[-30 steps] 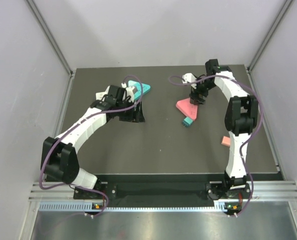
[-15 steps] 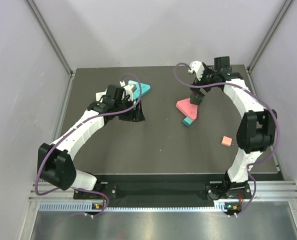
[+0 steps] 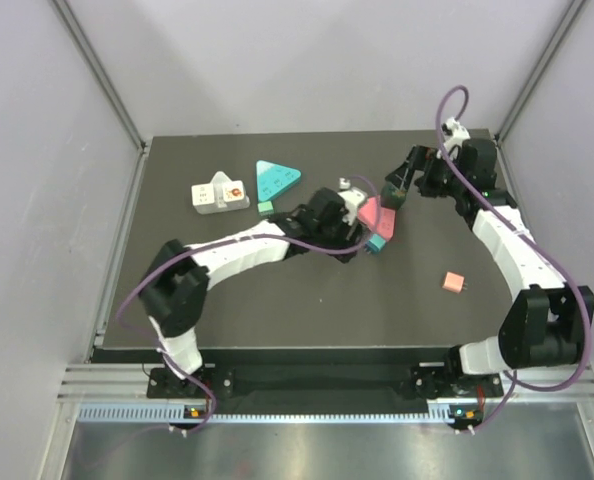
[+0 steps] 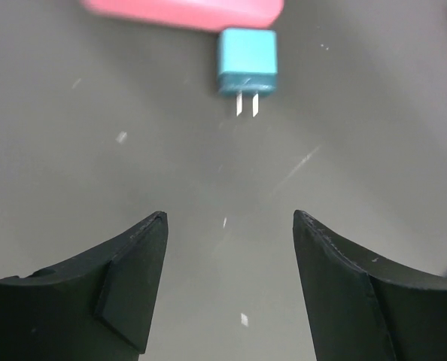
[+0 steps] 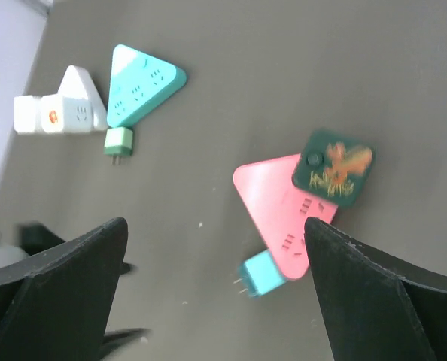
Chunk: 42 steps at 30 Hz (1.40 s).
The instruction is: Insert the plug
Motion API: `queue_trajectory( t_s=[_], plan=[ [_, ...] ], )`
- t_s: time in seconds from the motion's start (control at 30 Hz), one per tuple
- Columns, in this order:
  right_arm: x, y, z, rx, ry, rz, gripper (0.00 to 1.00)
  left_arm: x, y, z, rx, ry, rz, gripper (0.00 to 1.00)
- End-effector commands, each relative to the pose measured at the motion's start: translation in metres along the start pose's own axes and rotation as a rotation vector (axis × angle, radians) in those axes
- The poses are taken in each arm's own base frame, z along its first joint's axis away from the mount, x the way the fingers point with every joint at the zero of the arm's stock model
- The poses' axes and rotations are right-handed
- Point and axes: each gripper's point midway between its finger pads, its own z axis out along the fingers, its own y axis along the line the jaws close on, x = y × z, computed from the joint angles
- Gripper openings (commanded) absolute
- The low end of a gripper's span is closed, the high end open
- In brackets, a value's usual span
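We read no words, brands or numbers anywhere. Only signs found:
- orange-gold figure, perhaps bird, on dark green square block [image 5: 332,167], ahead of right gripper [image 5: 214,220] near its right finger, overlapping corner of pink triangular strip [image 5: 280,207]
- small orange-red mark on white strip [image 5: 58,114], far ahead beyond left finger, too small for us to make out

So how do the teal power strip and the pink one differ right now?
Colour: the teal strip against the pink strip. The pink strip has a dark green square adapter overlapping one corner, while the teal strip's top is bare. A green plug lies by the teal strip, and a teal plug lies by the pink strip. Both are rounded triangles lying flat on the dark table.
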Motion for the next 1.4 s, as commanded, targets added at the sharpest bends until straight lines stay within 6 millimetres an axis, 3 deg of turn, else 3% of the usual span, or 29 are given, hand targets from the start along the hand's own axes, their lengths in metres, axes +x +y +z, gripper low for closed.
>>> queue_trajectory(
  t_s=[0.0, 0.03, 0.13, 0.23, 0.33, 0.37, 0.43, 0.83, 0.9, 0.93, 1.0, 1.03, 1.07, 1.1, 1.13, 1.17, 1.2, 1.23, 1.27, 1.3, 1.33, 1.37],
  plan=[
    [0.013, 0.003, -0.018, -0.013, -0.010, 0.247, 1.00, -0.035, -0.012, 0.031, -0.044, -0.123, 0.166, 0.73],
    [0.015, 0.001, -0.022, -0.001, -0.026, 0.253, 1.00, -0.021, -0.016, 0.049, -0.041, -0.085, 0.201, 0.73],
    [0.022, -0.011, -0.038, 0.068, -0.080, 0.237, 1.00, -0.018, -0.025, 0.075, -0.025, -0.091, 0.225, 0.73],
    [0.025, -0.017, -0.045, 0.094, -0.087, 0.238, 1.00, -0.023, -0.028, 0.089, -0.030, -0.100, 0.235, 0.73],
    [0.030, -0.019, -0.048, 0.106, -0.086, 0.230, 1.00, -0.012, -0.021, 0.111, -0.063, -0.064, 0.254, 0.72],
    [0.028, -0.031, -0.052, 0.135, -0.099, 0.239, 1.00, -0.012, -0.020, 0.115, -0.072, -0.063, 0.256, 0.73],
    [0.029, -0.034, -0.053, 0.145, -0.095, 0.232, 1.00, -0.010, -0.016, 0.125, -0.087, -0.055, 0.280, 0.73],
    [0.027, -0.043, -0.059, 0.163, -0.113, 0.232, 1.00, -0.012, -0.017, 0.151, -0.072, -0.087, 0.297, 0.72],
    [0.029, -0.047, -0.060, 0.173, -0.115, 0.241, 1.00, -0.012, -0.018, 0.154, -0.067, -0.091, 0.296, 0.67],
    [0.030, -0.050, -0.060, 0.178, -0.115, 0.247, 1.00, -0.010, -0.019, 0.155, -0.064, -0.089, 0.293, 0.58],
    [0.035, -0.053, -0.059, 0.180, -0.100, 0.257, 1.00, -0.011, -0.021, 0.152, -0.048, -0.093, 0.293, 0.39],
    [0.037, -0.054, -0.060, 0.178, -0.093, 0.260, 1.00, -0.012, -0.023, 0.148, -0.041, -0.097, 0.289, 0.19],
    [0.039, -0.056, -0.060, 0.181, -0.082, 0.270, 1.00, -0.003, -0.023, 0.145, -0.036, -0.078, 0.288, 0.12],
    [0.042, -0.054, -0.059, 0.166, -0.070, 0.264, 1.00, -0.011, -0.026, 0.141, -0.025, -0.121, 0.285, 0.07],
    [0.043, -0.054, -0.059, 0.162, -0.061, 0.263, 1.00, -0.023, -0.033, 0.126, -0.003, -0.156, 0.276, 0.04],
    [0.048, -0.052, -0.058, 0.148, -0.036, 0.266, 0.99, -0.012, -0.032, 0.121, 0.007, -0.144, 0.276, 0.00],
    [0.052, -0.049, -0.058, 0.130, -0.017, 0.259, 0.97, -0.014, -0.036, 0.112, 0.022, -0.160, 0.270, 0.00],
    [0.058, -0.046, -0.056, 0.111, 0.011, 0.264, 0.93, -0.033, -0.043, 0.091, 0.034, -0.222, 0.271, 0.00],
    [0.069, -0.040, -0.054, 0.081, 0.065, 0.279, 0.86, -0.019, -0.048, 0.084, 0.071, -0.204, 0.279, 0.00],
    [0.077, -0.037, -0.052, 0.069, 0.102, 0.270, 0.84, -0.021, -0.053, 0.073, 0.082, -0.224, 0.283, 0.00],
    [0.085, -0.033, -0.051, 0.058, 0.136, 0.262, 0.81, -0.036, -0.064, 0.050, 0.101, -0.280, 0.290, 0.00],
    [0.100, -0.023, -0.048, 0.039, 0.206, 0.257, 0.76, -0.024, -0.066, 0.043, 0.108, -0.264, 0.296, 0.00]
  ],
)
